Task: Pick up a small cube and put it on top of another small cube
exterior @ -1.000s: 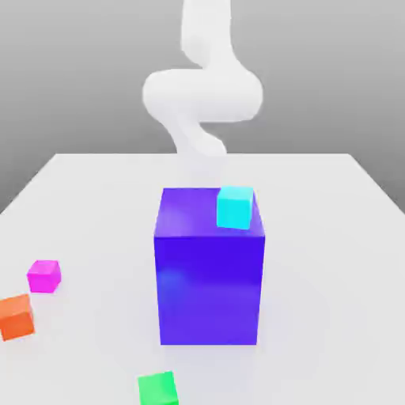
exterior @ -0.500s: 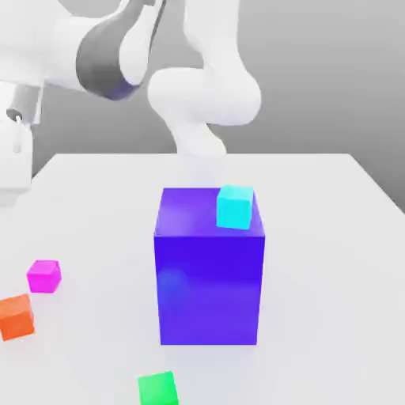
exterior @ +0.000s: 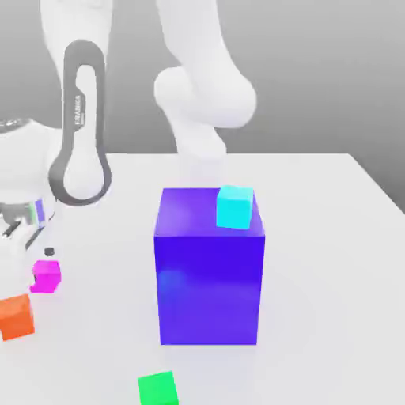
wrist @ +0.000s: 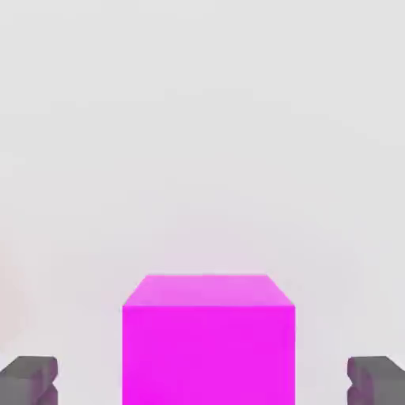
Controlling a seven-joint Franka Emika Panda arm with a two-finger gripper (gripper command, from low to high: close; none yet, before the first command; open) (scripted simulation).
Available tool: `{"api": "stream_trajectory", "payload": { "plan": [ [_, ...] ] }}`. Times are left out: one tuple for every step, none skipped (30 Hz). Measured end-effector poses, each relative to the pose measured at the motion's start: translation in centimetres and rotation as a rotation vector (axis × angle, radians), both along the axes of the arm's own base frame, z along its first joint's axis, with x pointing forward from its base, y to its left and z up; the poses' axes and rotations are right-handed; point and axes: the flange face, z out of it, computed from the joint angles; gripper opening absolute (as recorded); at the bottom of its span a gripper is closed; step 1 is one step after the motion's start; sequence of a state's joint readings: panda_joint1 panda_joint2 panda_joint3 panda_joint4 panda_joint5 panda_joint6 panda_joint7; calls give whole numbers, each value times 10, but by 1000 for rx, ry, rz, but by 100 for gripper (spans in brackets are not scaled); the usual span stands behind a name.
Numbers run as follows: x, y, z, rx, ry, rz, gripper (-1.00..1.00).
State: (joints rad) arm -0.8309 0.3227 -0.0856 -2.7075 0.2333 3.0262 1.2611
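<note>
The gripper point(wrist: 202, 384) hangs with its fingers point(wrist: 28, 380) spread wide on either side of the magenta cube point(wrist: 208, 340), not touching it. That cube point(exterior: 46, 277) sits on the white tabletop point(exterior: 332, 237) at the exterior view's left, near the orange cube point(exterior: 16, 316). The green cube point(exterior: 157, 388) lies well apart, before the big blue block point(exterior: 210, 277), which carries a cyan cube point(exterior: 235, 207).

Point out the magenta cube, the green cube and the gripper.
magenta cube point(wrist: 208, 340), hand view, on its front face.
green cube point(exterior: 157, 389), exterior view, on its top face.
gripper point(wrist: 202, 380), hand view, midway between the two dark fingertips, which stand open on either side of the magenta cube.
</note>
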Motion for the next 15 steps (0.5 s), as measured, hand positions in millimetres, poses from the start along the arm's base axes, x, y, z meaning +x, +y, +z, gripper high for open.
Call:
{"api": "stream_trajectory", "payload": {
  "plan": [
    [0, 0, 0, 0, 0, 0, -100],
    [0, 0, 0, 0, 0, 0, -100],
    [0, 0, 0, -1, 0, 0, -100],
    [0, 0, 0, -1, 0, 0, -100],
    [0, 0, 0, -1, 0, 0, -100],
    [0, 0, -2, -1, -1, 0, -100],
    [0, 0, 1, -1, -1, 0, -100],
    [1, -1, 8, -1, -1, 0, -100],
    [1, -1, 17, 0, -1, -1, -100],
    [1, -1, 26, 0, -1, 0, -100],
    [1, -1, 35, 0, -2, 0, -100],
    [1, -1, 45, 0, -2, 0, -100],
    [1, 0, 55, 0, -2, 0, -100],
    [14, 4, 61, 1, -1, 28, -100],
    [35, 11, 66, 2, 1, 72, -100]
  ]
}}
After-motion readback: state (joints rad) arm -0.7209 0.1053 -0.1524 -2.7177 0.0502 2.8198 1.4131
